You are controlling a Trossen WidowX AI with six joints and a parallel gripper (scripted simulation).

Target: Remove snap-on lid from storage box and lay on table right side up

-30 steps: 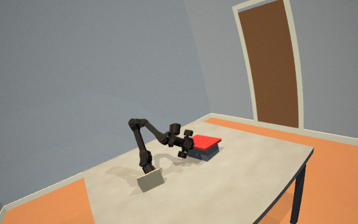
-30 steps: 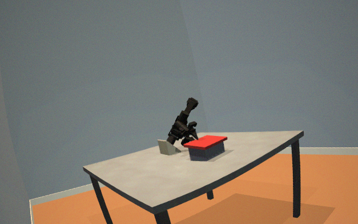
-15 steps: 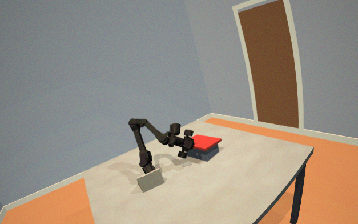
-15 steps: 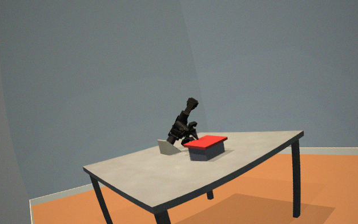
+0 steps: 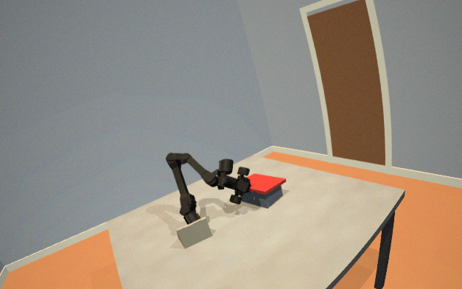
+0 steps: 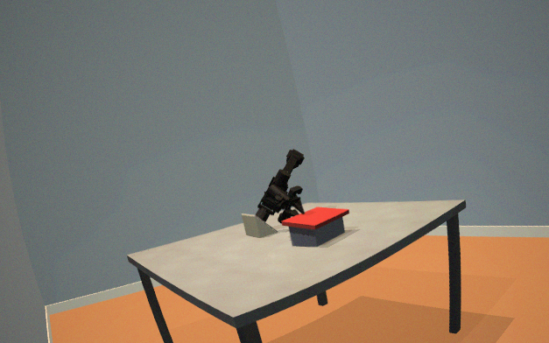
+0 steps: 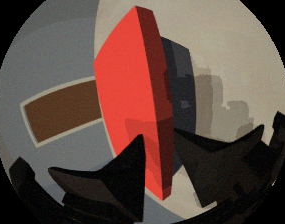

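The red lid (image 5: 267, 183) (image 6: 321, 215) (image 7: 125, 75) lies flat across the top of the dark blue-grey storage box (image 5: 269, 200) (image 6: 304, 237) (image 7: 187, 85), its rim standing out past the walls. No gap between lid and box can be made out. The box stands upright on the table (image 5: 306, 228) (image 6: 214, 276). My gripper (image 5: 247, 186) (image 7: 157, 135) reaches in from the arm's side and is shut on the lid's near edge, one finger over its top face and one under its rim. In the exterior view the fingertips are partly hidden behind the lid.
The arm's wedge-shaped grey base (image 5: 195, 233) (image 6: 256, 227) stands on the table on the near side of the box. The table's dark edge (image 5: 370, 236) (image 6: 363, 264) runs along the side away from the wall. A brown door (image 5: 346, 85) is in the wall behind.
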